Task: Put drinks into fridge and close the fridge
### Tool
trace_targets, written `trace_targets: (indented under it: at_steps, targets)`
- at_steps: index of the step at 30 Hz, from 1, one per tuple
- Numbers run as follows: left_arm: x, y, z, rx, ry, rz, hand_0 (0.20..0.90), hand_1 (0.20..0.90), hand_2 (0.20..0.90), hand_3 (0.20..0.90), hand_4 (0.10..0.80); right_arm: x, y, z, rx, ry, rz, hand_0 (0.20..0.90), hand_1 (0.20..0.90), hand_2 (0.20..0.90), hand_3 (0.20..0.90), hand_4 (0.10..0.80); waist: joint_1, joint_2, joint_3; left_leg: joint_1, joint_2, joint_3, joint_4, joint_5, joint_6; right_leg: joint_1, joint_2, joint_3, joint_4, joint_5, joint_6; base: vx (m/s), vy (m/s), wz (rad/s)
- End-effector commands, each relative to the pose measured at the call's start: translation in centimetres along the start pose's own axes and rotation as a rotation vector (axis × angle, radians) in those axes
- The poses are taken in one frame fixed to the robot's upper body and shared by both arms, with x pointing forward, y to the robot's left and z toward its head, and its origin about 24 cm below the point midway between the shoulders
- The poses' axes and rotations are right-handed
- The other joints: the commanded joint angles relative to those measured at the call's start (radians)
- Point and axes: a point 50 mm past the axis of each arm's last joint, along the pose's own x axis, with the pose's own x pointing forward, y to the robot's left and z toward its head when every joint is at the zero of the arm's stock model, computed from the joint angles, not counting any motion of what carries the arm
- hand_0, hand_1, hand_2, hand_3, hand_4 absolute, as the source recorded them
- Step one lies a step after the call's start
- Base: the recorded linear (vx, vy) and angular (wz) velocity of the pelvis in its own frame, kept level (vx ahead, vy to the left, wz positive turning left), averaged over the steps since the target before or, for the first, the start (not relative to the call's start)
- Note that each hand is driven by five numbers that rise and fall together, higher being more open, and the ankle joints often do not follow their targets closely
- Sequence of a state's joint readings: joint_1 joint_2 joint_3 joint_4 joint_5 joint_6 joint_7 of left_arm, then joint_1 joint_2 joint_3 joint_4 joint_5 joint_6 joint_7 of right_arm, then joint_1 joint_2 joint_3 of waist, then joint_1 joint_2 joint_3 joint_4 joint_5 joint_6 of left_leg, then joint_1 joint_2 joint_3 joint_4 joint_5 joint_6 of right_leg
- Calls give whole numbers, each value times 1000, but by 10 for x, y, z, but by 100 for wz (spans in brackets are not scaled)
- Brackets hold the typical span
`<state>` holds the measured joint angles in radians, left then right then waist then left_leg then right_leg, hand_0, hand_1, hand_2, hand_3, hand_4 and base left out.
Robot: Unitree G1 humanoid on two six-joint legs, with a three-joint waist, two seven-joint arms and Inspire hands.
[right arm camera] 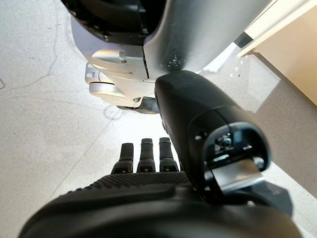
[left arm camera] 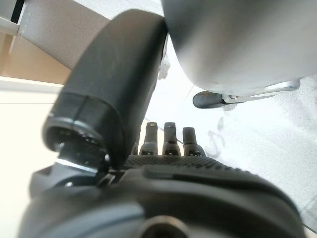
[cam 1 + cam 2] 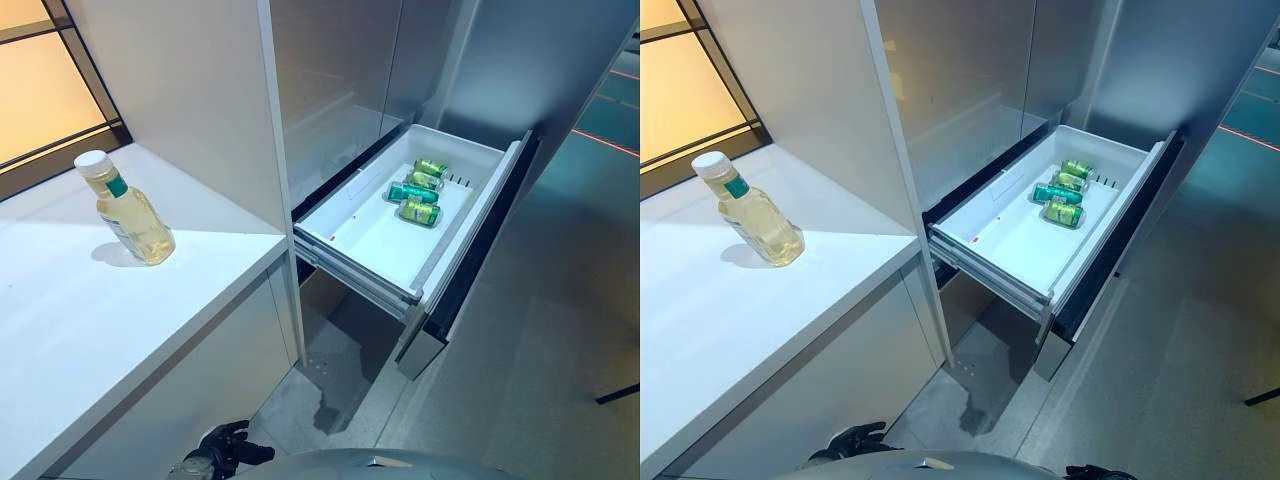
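A clear bottle [image 3: 127, 212] of pale yellow drink with a white cap stands upright on the white counter [image 3: 60, 320] at the left. The fridge drawer [image 3: 375, 245] is pulled out, and green cans [image 3: 418, 191] lie on their sides at its far end. My left hand [image 3: 225, 447] hangs low by the counter front, empty, with straight fingers [image 2: 170, 139] in its wrist view. My right hand [image 3: 1095, 472] hangs at the bottom edge, empty, with its fingers [image 1: 147, 152] straight in its wrist view.
The fridge's grey upper doors [image 3: 330, 90] are shut above the drawer. A white side panel [image 3: 190, 100] divides the counter from the fridge. Grey floor [image 3: 540, 340] lies in front and to the right of the drawer. A window [image 3: 40, 80] is behind the counter.
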<state>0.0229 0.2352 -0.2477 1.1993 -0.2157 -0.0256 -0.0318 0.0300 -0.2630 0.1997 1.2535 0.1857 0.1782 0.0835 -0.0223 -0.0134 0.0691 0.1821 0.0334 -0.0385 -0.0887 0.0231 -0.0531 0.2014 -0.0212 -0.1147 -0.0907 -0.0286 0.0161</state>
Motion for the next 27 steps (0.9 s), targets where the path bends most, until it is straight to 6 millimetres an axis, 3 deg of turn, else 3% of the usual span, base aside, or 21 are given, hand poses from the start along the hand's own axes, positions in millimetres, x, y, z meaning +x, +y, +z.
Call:
trace_targets:
  at_steps: [1,10,18,24,27]
  targets:
    - [4,-7,24,-20,-78,-14,900,900,900,900,800,1,16,13,8,-24,65,900,900,900,900,800,21,-14,9,-18,-75,40,12,-58,86,-63,3,18,51,30,35,0,0,0]
    - [4,-8,31,-7,-131,-23,900,900,900,900,800,1,16,14,6,-25,63,900,900,900,900,800,21,-14,10,-17,-75,38,9,-57,85,-62,4,19,48,33,37,0,0,0]
    - [3,-11,49,40,-231,-40,900,900,900,900,800,1,15,14,10,-23,63,900,900,900,900,800,27,-13,6,-20,-76,34,7,-54,82,-62,1,12,46,34,39,0,0,0]
    - [-1,-21,72,220,-374,-111,900,900,900,900,800,1,14,17,-3,-25,62,900,900,900,900,800,27,-11,9,-21,-76,36,5,-54,82,-66,2,12,49,35,41,0,0,0]
    - [-7,-27,93,413,-498,-91,900,900,900,900,800,0,12,19,-23,-27,63,900,900,900,900,800,21,-7,10,-20,-73,40,3,-53,80,-70,4,17,53,35,44,0,0,0]
